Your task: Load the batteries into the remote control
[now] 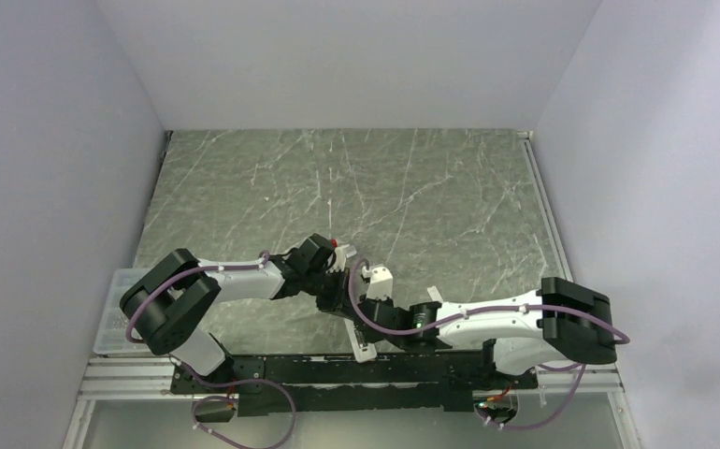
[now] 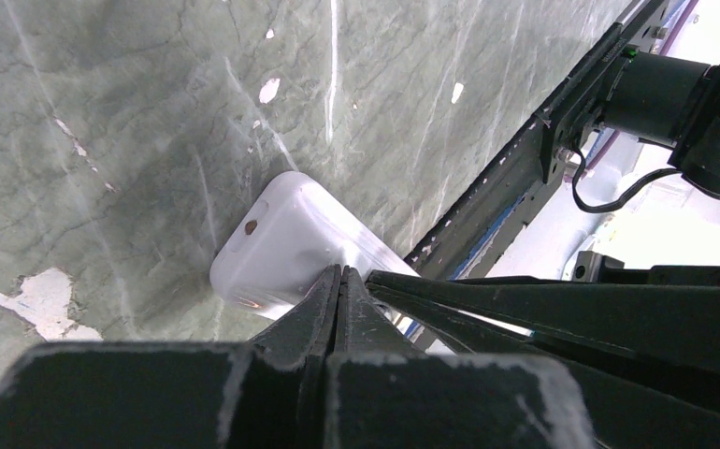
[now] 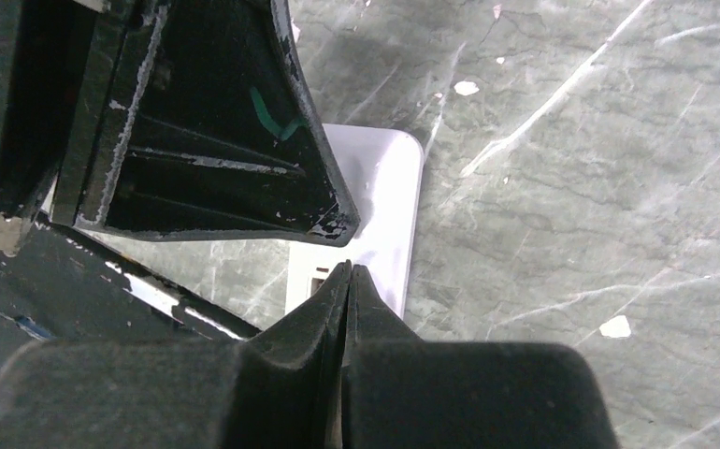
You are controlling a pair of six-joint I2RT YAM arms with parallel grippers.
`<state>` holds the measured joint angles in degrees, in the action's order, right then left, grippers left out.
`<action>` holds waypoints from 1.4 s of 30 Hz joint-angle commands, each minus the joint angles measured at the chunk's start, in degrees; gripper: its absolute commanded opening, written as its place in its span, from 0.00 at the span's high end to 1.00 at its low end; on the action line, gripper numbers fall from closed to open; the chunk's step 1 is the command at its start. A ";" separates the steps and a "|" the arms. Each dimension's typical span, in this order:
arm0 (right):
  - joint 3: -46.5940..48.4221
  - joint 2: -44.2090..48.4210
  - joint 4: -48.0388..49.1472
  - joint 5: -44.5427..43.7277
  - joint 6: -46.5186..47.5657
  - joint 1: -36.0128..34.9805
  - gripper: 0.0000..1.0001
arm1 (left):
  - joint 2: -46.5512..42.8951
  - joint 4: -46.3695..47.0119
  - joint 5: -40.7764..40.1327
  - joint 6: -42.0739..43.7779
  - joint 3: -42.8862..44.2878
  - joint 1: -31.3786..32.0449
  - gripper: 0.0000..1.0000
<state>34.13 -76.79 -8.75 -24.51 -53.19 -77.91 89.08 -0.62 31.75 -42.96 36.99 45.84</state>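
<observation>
The remote control (image 2: 277,245) lies white back up, its battery compartment open, on the marble table, near the front rail; in the top view only its near end (image 1: 364,351) shows under the arms. My left gripper (image 2: 339,273) is shut, its tips resting on the remote's rounded end with nothing between them. My right gripper (image 3: 349,268) is also shut and empty, its tips over the remote's back (image 3: 386,192) beside a small rectangular slot (image 3: 320,277). The two grippers meet tip to tip above the remote (image 1: 347,307). The batteries are out of view.
A black rail (image 1: 338,369) runs along the table's near edge, just beside the remote. A clear plastic box (image 1: 116,313) sits at the left edge. A small white piece (image 1: 431,297) lies by the right arm. White walls enclose the table.
</observation>
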 commanded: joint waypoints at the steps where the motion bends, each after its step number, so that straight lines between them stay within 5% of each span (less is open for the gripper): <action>1: 0.59 -2.07 -4.85 -1.01 -3.78 -2.90 1.00 | -0.65 -1.81 -3.97 0.60 -0.78 -0.05 1.00; 28: 2.22 -7.63 -17.42 -7.41 -16.82 -9.66 1.00 | -2.77 -1.80 -4.76 -0.46 -2.18 -0.05 1.00; 42: 8.95 -14.15 -31.52 -11.91 -23.90 -13.33 1.00 | -2.59 -0.48 -4.50 -0.72 -2.89 -0.06 1.00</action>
<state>43.46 -86.89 -26.76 -41.76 -74.48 -89.73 87.07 -0.93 30.65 -44.29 35.38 45.87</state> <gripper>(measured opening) 0.006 0.011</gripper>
